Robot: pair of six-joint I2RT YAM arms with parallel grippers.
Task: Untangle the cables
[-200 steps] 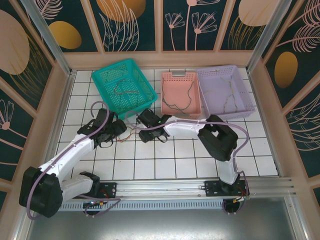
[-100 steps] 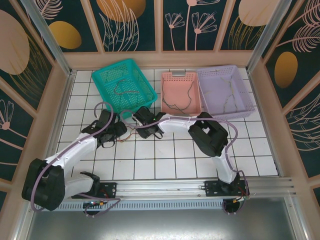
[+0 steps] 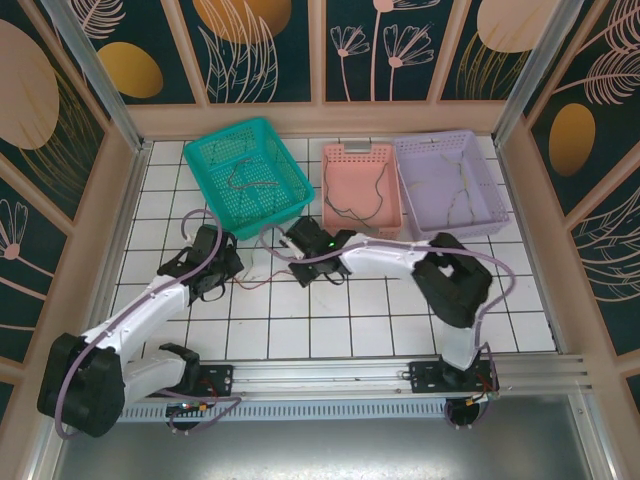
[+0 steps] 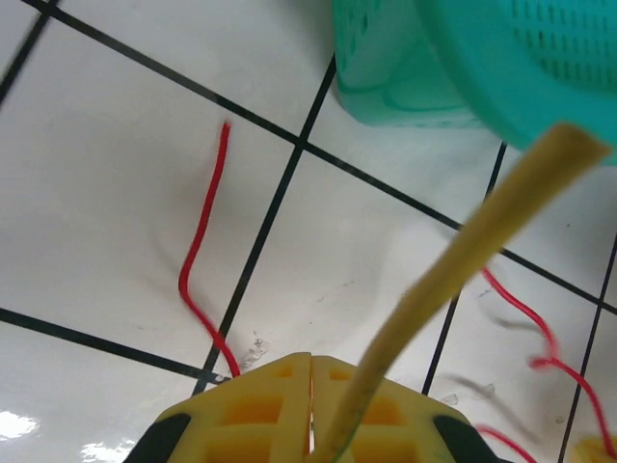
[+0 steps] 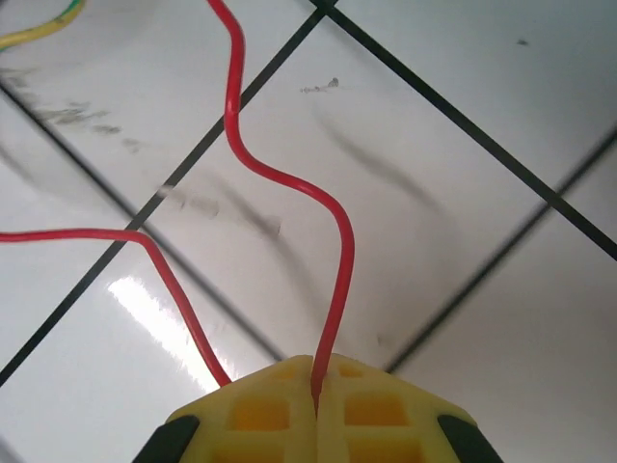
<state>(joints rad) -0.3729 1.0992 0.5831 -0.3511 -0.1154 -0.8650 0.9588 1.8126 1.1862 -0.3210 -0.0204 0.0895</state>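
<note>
Once down among the near tiles, found left gripper [image 4: 310, 371] clenched on a yellow cable [image 4: 472, 260], slanted up past the teal basket [image 4: 424, 68]. Found right gripper [image 5: 315, 371] pinched shut on a red cable [image 5: 349, 253], kinked loosely across the white tiled table [image 5: 482, 318] between both grippers. Spotted a yellow-green strand [image 5: 39, 31] near it. Farther back, saw a dark cable [image 3: 245, 180] in the teal basket, a second dark wire [image 3: 352, 210] in the pink basket [image 3: 357, 150], pale yellow wires [image 3: 458, 200] in the lilac basket [image 3: 435, 141]
</note>
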